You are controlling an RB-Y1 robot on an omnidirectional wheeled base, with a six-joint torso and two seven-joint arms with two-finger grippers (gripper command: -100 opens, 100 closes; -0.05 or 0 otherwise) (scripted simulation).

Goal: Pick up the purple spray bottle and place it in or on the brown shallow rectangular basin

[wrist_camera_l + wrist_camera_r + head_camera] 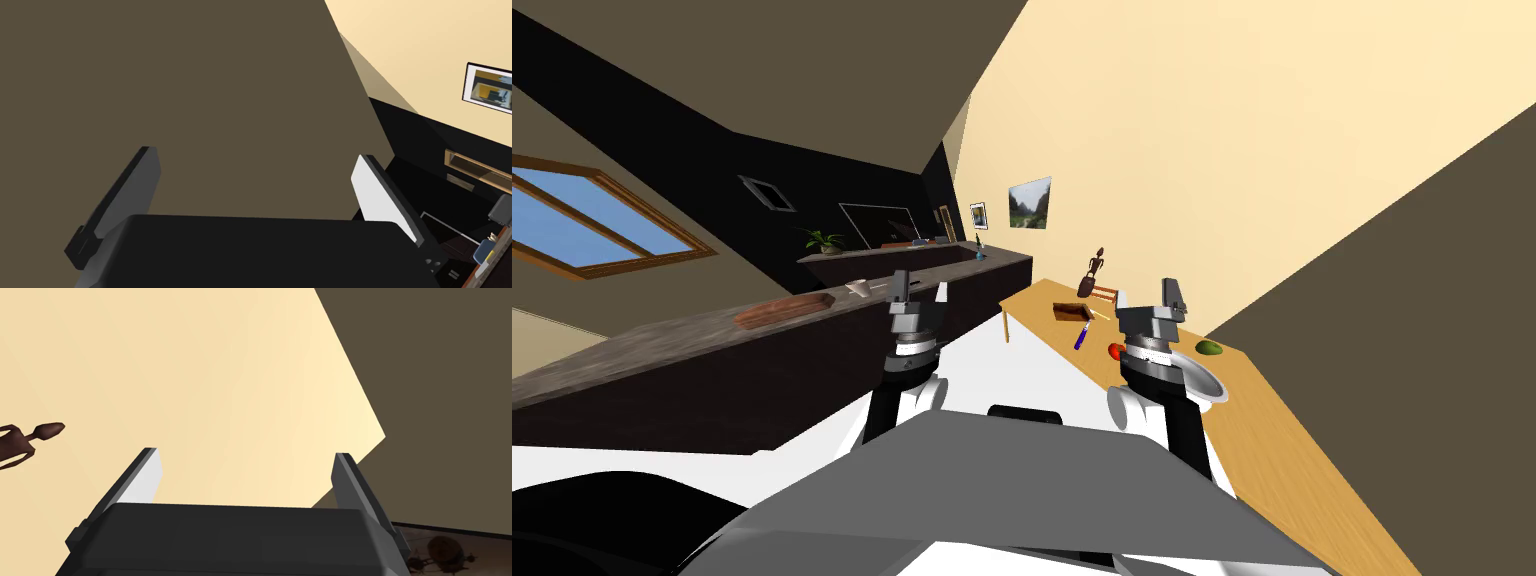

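Note:
The purple spray bottle [1082, 336] lies on its side on the long wooden table [1272, 440] to my right. Just beyond it on the same table sits a small dark brown rectangular tray [1072, 312]. A longer reddish-brown shallow basin [784, 311] rests on the dark counter [662, 345] to my left. My left gripper [920, 288] [255, 152] is raised in front of the counter, open and empty. My right gripper [1150, 296] [245, 453] is held up over the table's near side, right of the bottle, also open and empty.
Also on the table are a brown figurine [1092, 272] [20, 440], a red object [1116, 351], a green fruit [1209, 348] and a grey bowl [1204, 381] under my right wrist. A white cup [857, 289] stands on the counter. White floor runs between counter and table.

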